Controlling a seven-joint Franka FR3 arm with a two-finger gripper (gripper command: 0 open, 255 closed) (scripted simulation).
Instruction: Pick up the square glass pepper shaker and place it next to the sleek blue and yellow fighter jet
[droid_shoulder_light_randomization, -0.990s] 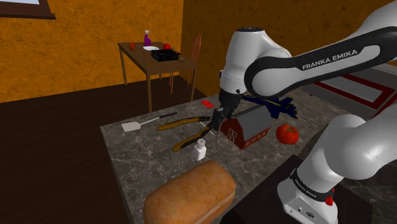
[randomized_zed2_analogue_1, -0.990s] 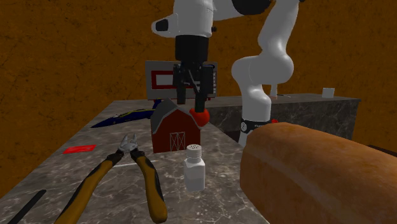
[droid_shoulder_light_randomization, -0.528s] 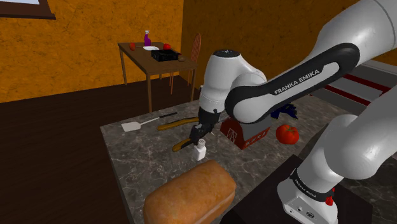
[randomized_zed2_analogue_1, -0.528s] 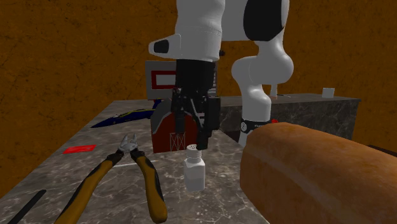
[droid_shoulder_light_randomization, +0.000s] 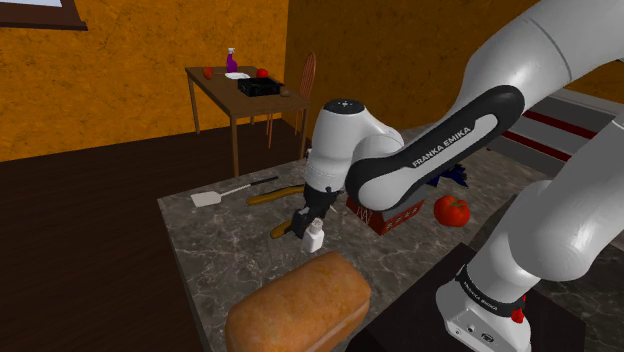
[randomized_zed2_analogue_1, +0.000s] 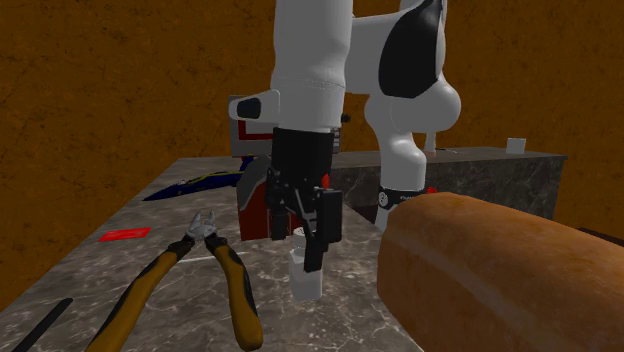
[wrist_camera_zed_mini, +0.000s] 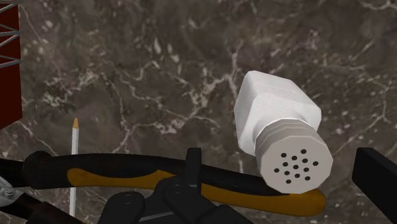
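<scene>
The white pepper shaker (wrist_camera_zed_mini: 278, 124) is standing upright on the table (wrist_camera_zed_mini: 159, 76) beside the pliers (wrist_camera_zed_mini: 114, 176), being straddled untouched by the wide-open claw (randomized_zed2_analogue_1: 295, 250); the grasp is being set up, and closing on its body is being called for next

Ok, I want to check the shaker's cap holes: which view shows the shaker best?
The wrist view: the white shaker is close, cap holes facing the camera. The shoulder view shows it small; in the second exterior view the gripper hides its top.
</scene>
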